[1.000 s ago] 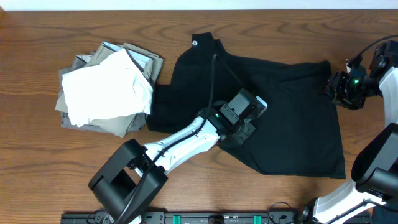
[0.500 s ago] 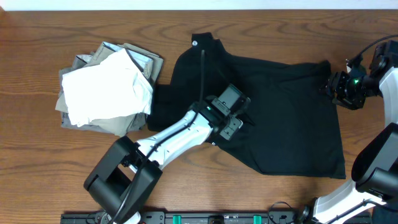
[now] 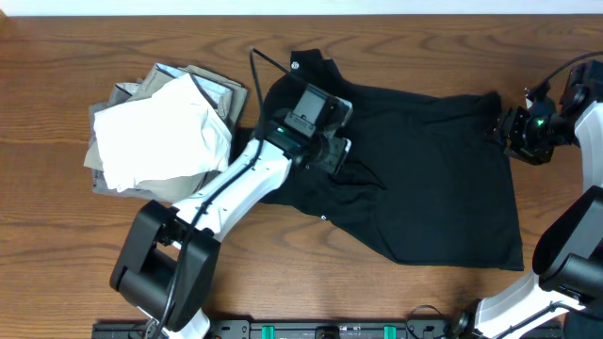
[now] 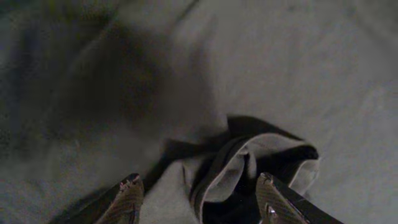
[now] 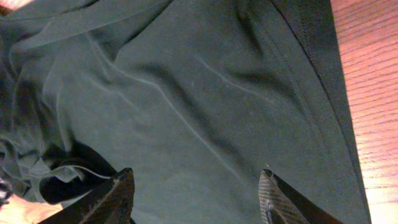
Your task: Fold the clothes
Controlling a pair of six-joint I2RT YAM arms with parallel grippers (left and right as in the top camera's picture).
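Table (image 3: 57, 235): one black T-shirt (image 3: 433, 169), one pile (image 3: 160, 137)

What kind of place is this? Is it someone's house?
Probably a robot test bench, not a home: a white robot arm reaches over a wooden table, with a black T-shirt spread out and a pile of white and grey clothes beside it.

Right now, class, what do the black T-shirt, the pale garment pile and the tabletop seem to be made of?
Black T-shirt: soft matte knit, probably cotton jersey; it lies limp and creased, with stitched hems.
Pale garment pile: cloth, white over grey-beige; crumpled folds, fibre unclear.
Tabletop: wood or wood-look laminate, smooth brown, visible grain.
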